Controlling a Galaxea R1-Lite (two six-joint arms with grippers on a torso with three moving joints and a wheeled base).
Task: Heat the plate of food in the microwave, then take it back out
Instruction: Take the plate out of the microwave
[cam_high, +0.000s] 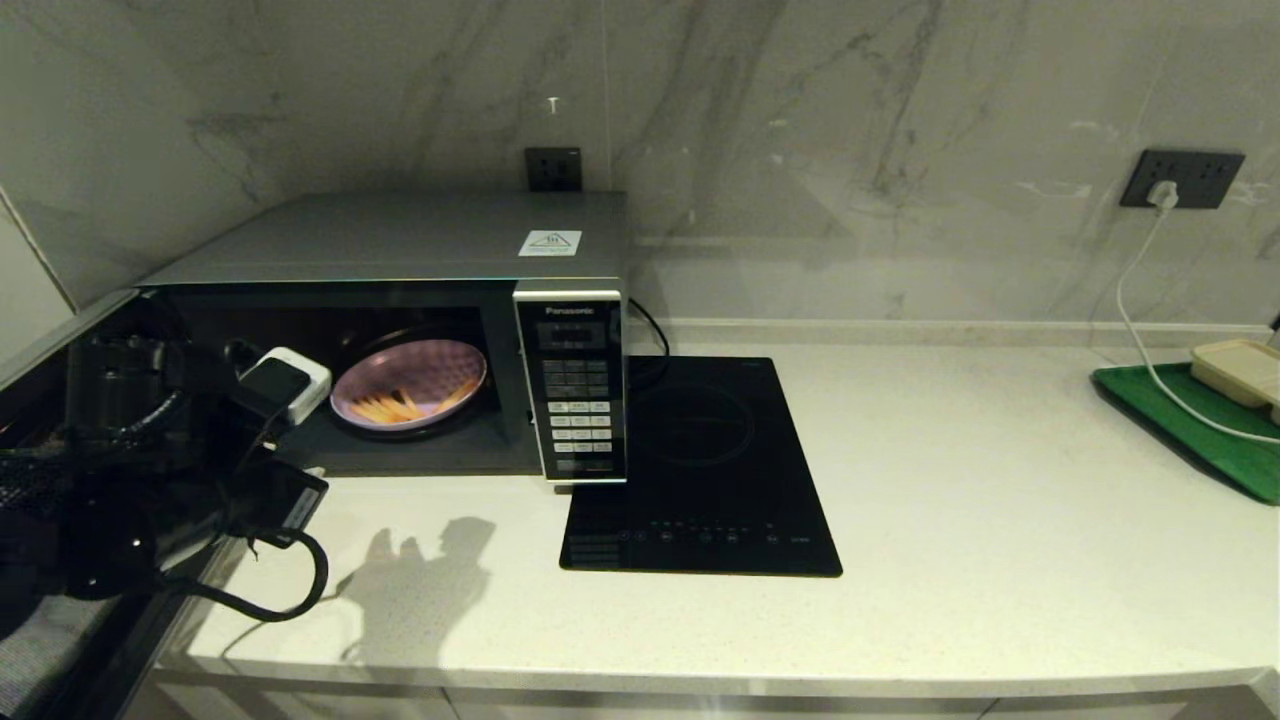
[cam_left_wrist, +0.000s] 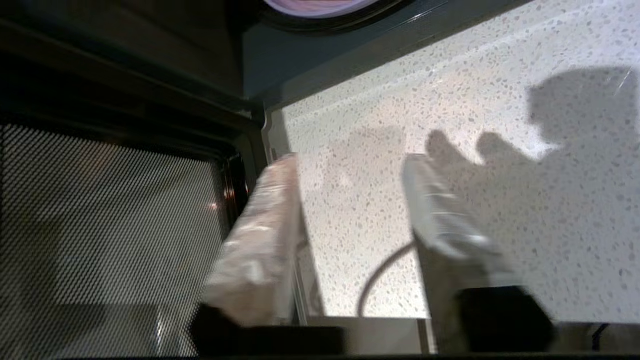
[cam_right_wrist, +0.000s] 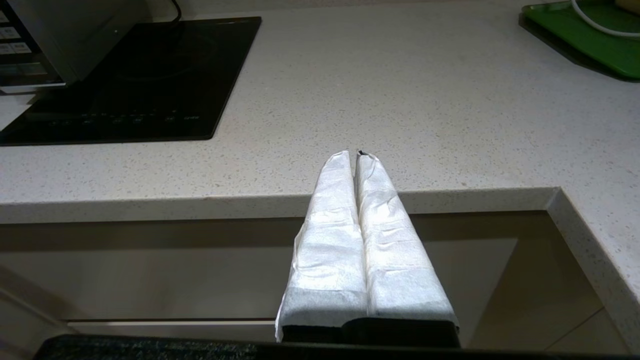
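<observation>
Plate of food (cam_high: 408, 385) – fries on it – inside open microwave (cam_high: 400, 250).

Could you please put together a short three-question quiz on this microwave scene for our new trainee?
1. True or false: the plate of food sits inside the microwave with the door open.
2. Which claw is shut with nothing between its fingers?
A. the left claw
B. the right claw
3. Fill in the blank: the flat black hob lies on the counter directly beside the microwave's ______ panel.

Key
1. True: the plate lies in the lit cavity and the door is swung open.
2. B: the right claw's fingers are pressed together at the counter's front edge; the left claw is open by the door.
3. keypad
</observation>
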